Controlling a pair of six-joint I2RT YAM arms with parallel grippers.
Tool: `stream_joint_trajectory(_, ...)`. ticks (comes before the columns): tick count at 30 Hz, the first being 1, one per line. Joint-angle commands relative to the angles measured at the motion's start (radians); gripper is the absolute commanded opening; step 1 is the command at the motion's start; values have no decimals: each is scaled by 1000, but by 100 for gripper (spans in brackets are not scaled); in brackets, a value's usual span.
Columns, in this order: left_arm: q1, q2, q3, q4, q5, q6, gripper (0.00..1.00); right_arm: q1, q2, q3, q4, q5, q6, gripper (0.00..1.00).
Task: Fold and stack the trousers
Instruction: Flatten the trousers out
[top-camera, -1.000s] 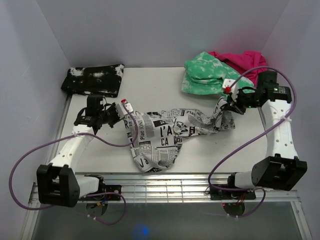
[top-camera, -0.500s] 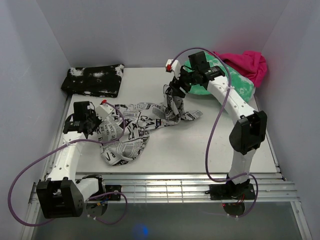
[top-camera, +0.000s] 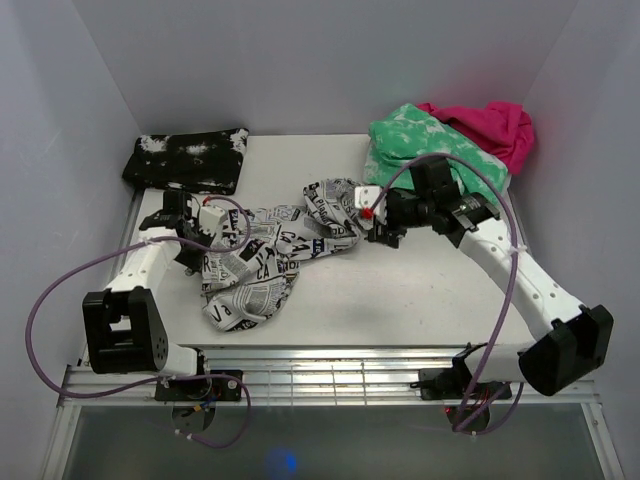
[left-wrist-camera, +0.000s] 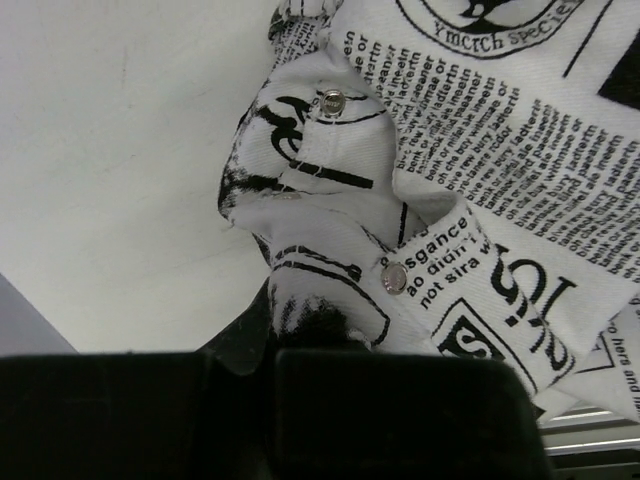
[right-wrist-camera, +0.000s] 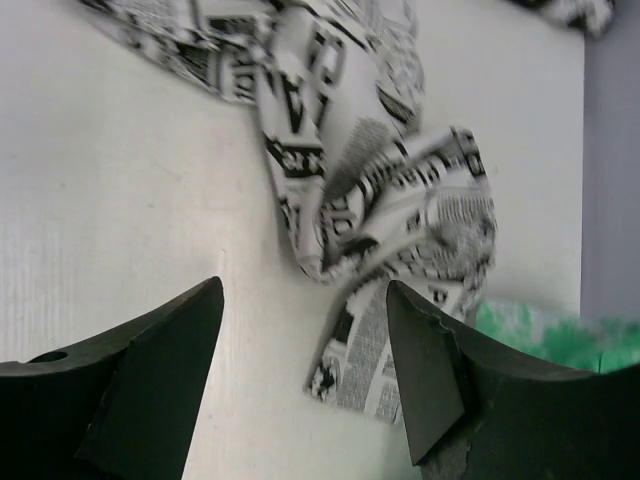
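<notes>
The trousers (top-camera: 270, 260) lie crumpled on the left half of the counter (top-camera: 420, 290). A rumpled mass sits close to the near edge, left of its middle. From it a twisted strip runs toward the centre of the counter and ends in a bunched fold about halfway between the near and far edges.

The left arm lies along the left edge. In its wrist view the left fingers (left-wrist-camera: 400, 420) are pressed together on a fold of the trousers at a band that carries two metal snaps (left-wrist-camera: 394, 279). The printed cloth bunches right at the dark tips and spreads away over the bare counter.

The right arm reaches from the near right corner toward the centre. The right fingers (right-wrist-camera: 150, 370) are spread wide with bare counter and some of the trousers showing below between them. The bunched end of the trousers lies just ahead of the tips, and none of it is held.

A black white-speckled folded garment (top-camera: 185, 160) rests at the far left corner. A green-and-white mottled garment (top-camera: 425, 145) sits near the far right corner, and a pink garment (top-camera: 485, 125) is heaped against it on the corner side.
</notes>
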Motion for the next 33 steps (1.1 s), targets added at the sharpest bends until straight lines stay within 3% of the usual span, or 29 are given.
stream_joint_trajectory(1, 2, 6, 59, -20, 96, -70, 0, 153, -22, -111, 23, -108, -250, 72)
stream_joint_trajectory(6, 6, 24, 76, -25, 113, -76, 0, 350, 145, -154, 180, -61, -330, 70)
stream_joint_trajectory(12, 15, 35, 100, -25, 131, -81, 0, 456, 350, -113, 332, 9, -392, 69)
stream_joint_trajectory(24, 20, 41, 129, 1, 171, -82, 0, 491, 642, 122, 330, 110, -376, 57)
stream_joint_trajectory(33, 37, 43, 119, 19, 181, -65, 0, 481, 576, 15, 340, 123, -406, 57)
